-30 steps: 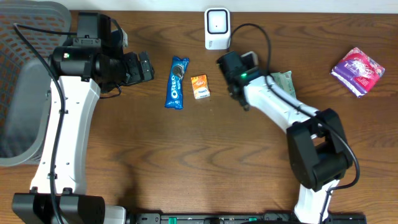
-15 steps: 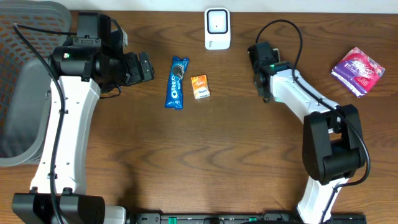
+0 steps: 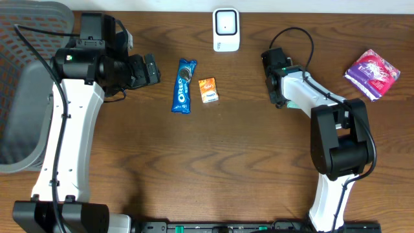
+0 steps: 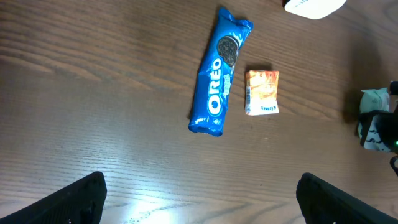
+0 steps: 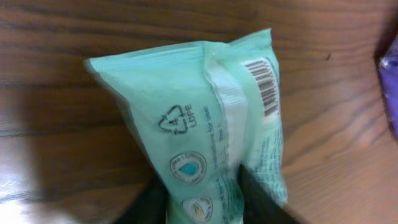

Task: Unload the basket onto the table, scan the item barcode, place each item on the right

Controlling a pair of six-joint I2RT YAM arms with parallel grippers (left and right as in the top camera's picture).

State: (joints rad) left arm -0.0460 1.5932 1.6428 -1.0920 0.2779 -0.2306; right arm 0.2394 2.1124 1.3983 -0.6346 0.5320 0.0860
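Right wrist: right gripper (image 5: 204,198) clamped on green packet (image 5: 199,118), fingers (image 5: 149,202) either side; barcode (image 5: 266,87) facing this camera; packet lies well right of white scanner (image 3: 226,29); left gripper (image 4: 202,202) spread wide left of Oreo pack (image 4: 219,71).

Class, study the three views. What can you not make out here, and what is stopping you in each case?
Green packet: overhead, the right arm covers it almost wholly.
Barcode: right wrist view, digits too blurred to read.
Right end effector: right wrist view, the bottom edge cuts its fingers, so its grip is unclear.
Scanner: left wrist view, cut off by the top edge.
Purple packet: right wrist view, only a sliver at the right edge.
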